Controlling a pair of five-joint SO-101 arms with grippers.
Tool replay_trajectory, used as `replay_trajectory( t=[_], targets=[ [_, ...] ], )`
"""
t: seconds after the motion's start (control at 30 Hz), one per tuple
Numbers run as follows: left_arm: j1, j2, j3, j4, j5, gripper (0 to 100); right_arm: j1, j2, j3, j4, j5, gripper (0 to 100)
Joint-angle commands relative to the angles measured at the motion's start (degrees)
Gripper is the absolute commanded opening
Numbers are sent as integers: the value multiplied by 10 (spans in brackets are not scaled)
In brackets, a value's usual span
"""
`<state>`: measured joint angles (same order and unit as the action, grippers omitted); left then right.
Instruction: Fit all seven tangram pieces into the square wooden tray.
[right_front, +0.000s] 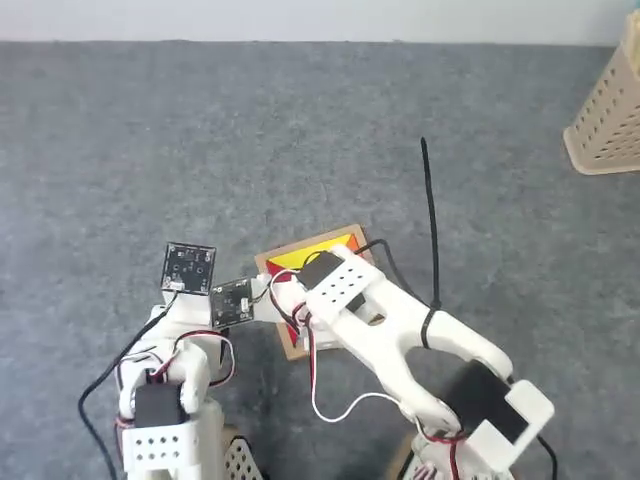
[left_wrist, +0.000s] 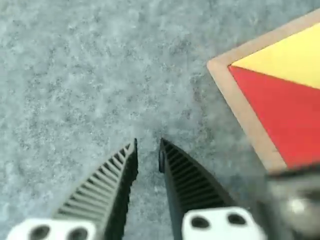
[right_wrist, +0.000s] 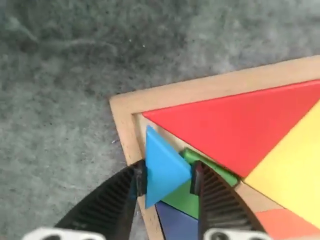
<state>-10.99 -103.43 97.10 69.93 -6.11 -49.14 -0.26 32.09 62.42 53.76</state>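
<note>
Right wrist view: the right hand (right_wrist: 167, 176) is clamped on the blue triangle (right_wrist: 162, 172), which overlaps the green piece (right_wrist: 186, 199) at a corner of the wooden tray (right_wrist: 200, 90). Left wrist view: the left hand (left_wrist: 147, 150), fingers narrowly apart and empty, hangs over the desk (left_wrist: 75, 75), with the tray just beside it. High view: the right arm (right_front: 400, 335) stretches low across the tray.

**Colours on the Table**

The square wooden tray (right_wrist: 200, 90) is light brown. In it are a large red triangle piece (right_wrist: 235, 130), a large yellow triangle piece (right_wrist: 295, 175), a green piece (right_wrist: 182, 200), a dark blue piece (right_wrist: 177, 225) and an orange piece (right_wrist: 280, 220). The small light-blue triangle piece (right_wrist: 162, 167) is plain. The grey table cover (right_front: 250, 130) is mottled. The right gripper (right_wrist: 167, 175) and the left gripper (left_wrist: 147, 150) have black, ribbed fingers.
</note>
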Motion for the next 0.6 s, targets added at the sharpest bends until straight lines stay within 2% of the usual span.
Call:
replay_trajectory(
  t=[0.0, 0.3, 0.47, 0.57],
  targets=[
    [1, -13, -5, 1, 5, 72, 7, -2, -20, 2, -12, 185],
    [1, -13, -5, 1, 5, 72, 9, -2, -32, 7, -18, 175],
    [1, -13, -5, 1, 5, 72, 52, -2, -53, 7, -76, 9],
    [1, -13, -5, 1, 5, 72, 87, -5, -64, 8, -106, 16]
  ],
)
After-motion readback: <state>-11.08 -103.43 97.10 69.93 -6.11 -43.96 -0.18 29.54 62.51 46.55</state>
